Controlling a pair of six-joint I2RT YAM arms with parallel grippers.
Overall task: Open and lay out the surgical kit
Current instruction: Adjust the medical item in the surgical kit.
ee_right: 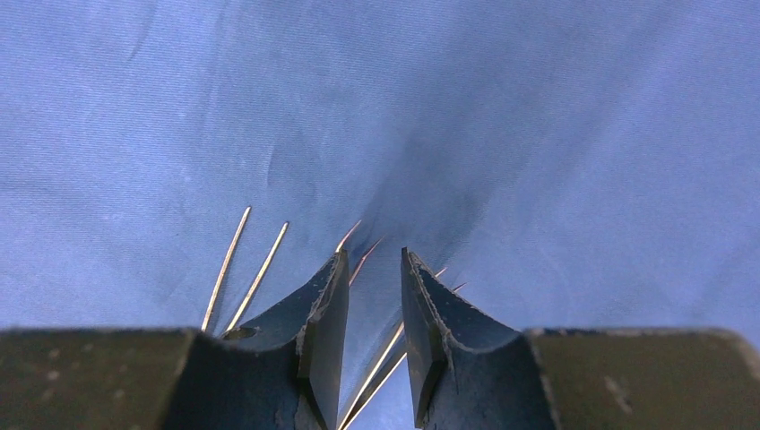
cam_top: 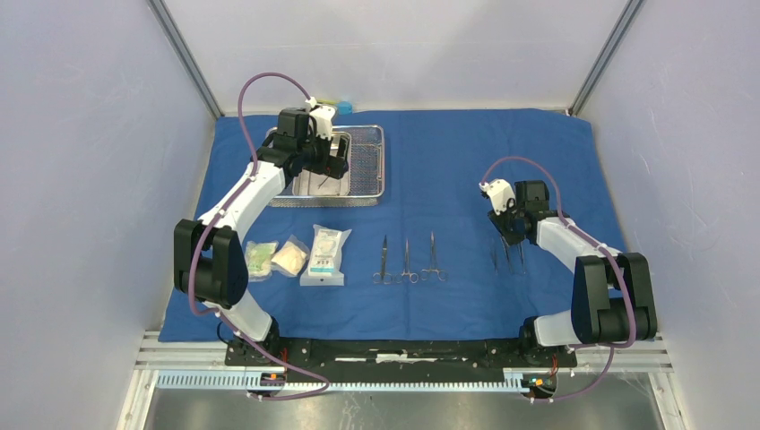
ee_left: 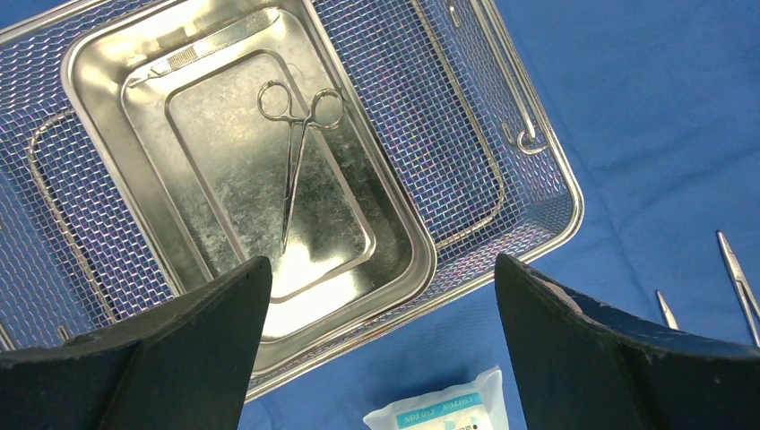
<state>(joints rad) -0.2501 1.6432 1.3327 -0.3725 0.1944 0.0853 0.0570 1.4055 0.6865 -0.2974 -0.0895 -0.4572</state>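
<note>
Blue cloth wrap (cam_top: 466, 170) spread flat, wire-mesh basket (cam_top: 369, 166) at far left holding a steel pan (cam_top: 309, 185), left gripper (cam_top: 330, 164) above the pan, 3 packets (cam_top: 291, 256) near left, 3 instruments (cam_top: 408, 262) side by side at centre, right gripper (cam_top: 509, 231) over further instruments.

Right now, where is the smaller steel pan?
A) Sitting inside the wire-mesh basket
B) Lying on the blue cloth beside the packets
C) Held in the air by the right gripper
A: the left wrist view shows the steel pan resting inside the wire-mesh basket, with mesh visible around it.
</note>
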